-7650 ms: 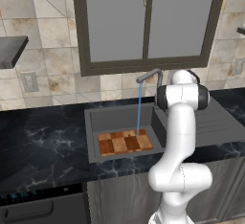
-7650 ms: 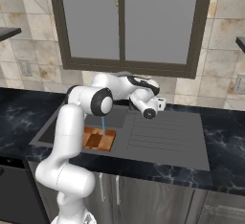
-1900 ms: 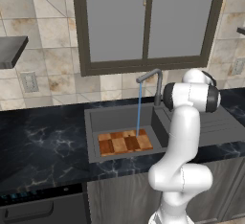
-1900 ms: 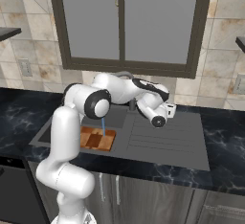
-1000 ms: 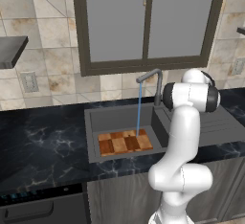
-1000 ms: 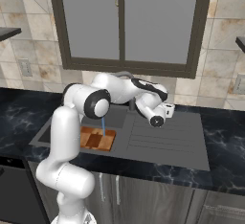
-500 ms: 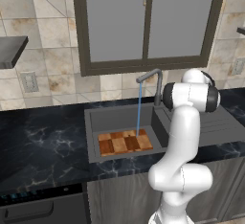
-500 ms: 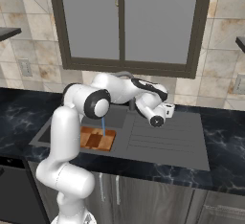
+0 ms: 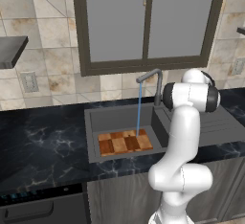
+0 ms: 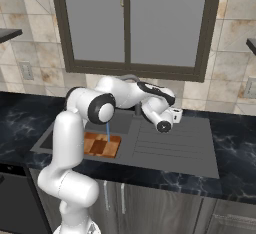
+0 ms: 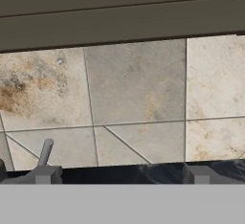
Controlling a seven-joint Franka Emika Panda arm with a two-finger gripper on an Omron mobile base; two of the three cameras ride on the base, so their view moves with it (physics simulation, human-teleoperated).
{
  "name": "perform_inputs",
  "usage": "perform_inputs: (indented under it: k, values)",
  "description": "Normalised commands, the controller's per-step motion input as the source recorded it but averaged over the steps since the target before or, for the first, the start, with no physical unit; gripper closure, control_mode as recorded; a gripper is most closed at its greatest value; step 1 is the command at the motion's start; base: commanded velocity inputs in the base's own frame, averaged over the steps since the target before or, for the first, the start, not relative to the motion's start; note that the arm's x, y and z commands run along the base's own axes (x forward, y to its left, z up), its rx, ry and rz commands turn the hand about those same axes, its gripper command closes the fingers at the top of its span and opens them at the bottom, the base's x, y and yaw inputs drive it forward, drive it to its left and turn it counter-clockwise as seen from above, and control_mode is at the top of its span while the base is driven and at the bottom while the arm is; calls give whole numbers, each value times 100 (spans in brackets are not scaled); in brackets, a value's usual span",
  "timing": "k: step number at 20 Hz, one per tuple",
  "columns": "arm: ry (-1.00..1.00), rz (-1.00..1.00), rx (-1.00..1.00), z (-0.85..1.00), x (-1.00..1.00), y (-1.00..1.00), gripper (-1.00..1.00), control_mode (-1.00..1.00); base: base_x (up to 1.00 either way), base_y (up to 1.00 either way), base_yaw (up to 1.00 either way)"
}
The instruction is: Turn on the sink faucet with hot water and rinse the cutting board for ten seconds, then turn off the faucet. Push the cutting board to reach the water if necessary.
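Under the sink faucet (image 9: 154,82) — water (image 9: 139,110) hits the checkered cutting board (image 9: 124,142).

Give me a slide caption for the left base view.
Thin blue water stream from grey gooseneck faucet lands on checkered wooden cutting board.

1. tiled wall (image 11: 139,94) straight ahead, beige with rusty stains; dark window frame (image 11: 119,15) across the top
2. black marbled worktop (image 11: 158,173) strip along the bottom
3. small grey handle (image 11: 45,152) lower left, tilted, standing against the tiles
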Motion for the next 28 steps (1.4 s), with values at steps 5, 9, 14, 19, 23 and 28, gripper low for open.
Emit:
perform_inputs:
  k: [5, 9, 14, 19, 23, 28]
  values:
    - [0, 0, 0, 0, 0, 0, -100, -100, 0, 0, 0]
    - [0, 0, 0, 0, 0, 0, -100, -100, 0, 0, 0]
    - [0, 0, 0, 0, 0, 0, -100, -100, 0, 0, 0]
    - [0, 0, 0, 0, 0, 0, -100, -100, 0, 0, 0]
    - [0, 0, 0, 0, 0, 0, -100, -100, 0, 0, 0]
    - [0, 0, 0, 0, 0, 0, -100, -100, 0, 0, 0]
